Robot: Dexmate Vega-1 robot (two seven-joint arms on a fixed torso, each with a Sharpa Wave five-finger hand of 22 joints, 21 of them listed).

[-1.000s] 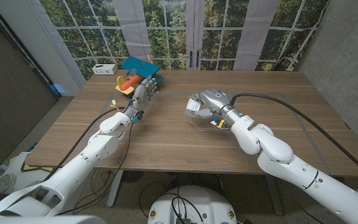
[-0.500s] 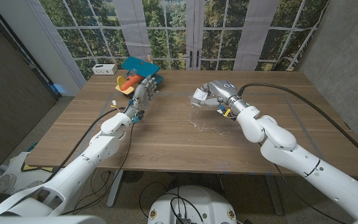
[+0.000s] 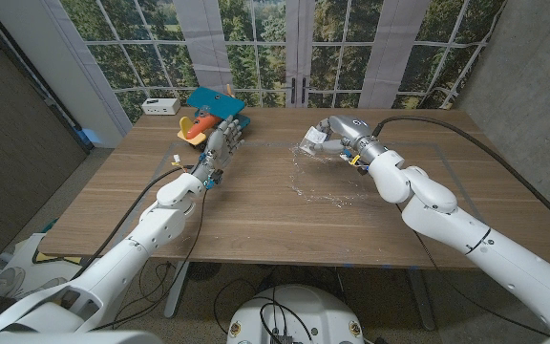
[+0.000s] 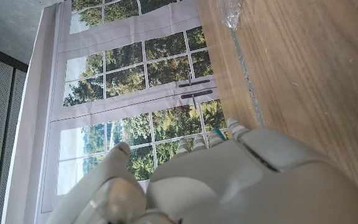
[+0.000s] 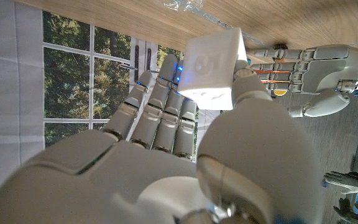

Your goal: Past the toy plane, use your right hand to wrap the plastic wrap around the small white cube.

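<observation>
My right hand (image 3: 342, 134) is raised over the table's far middle and pinches the small white cube (image 3: 310, 142) between thumb and fingers. In the right wrist view the cube (image 5: 213, 67) sits at the fingertips (image 5: 166, 81), off the table. The crumpled clear plastic wrap (image 3: 321, 184) lies on the wood below and nearer to me, apart from the cube; its edge also shows in the wrist views (image 5: 185, 6) (image 4: 232, 12). The blue and orange toy plane (image 3: 213, 100) sits at the far left. My left hand (image 3: 221, 143) stays just in front of it, fingers stretched out, holding nothing.
A small white box (image 3: 161, 105) stands at the table's back left corner beside the plane. Bare wood (image 3: 256, 210) spreads between the two arms. A window wall runs behind the far edge. My left hand (image 5: 316, 71) shows past the cube in the right wrist view.
My right hand has lifted the cube off the plastic wrap and carried it toward the far edge. The wrap stays on the table. The left arm has not moved.
</observation>
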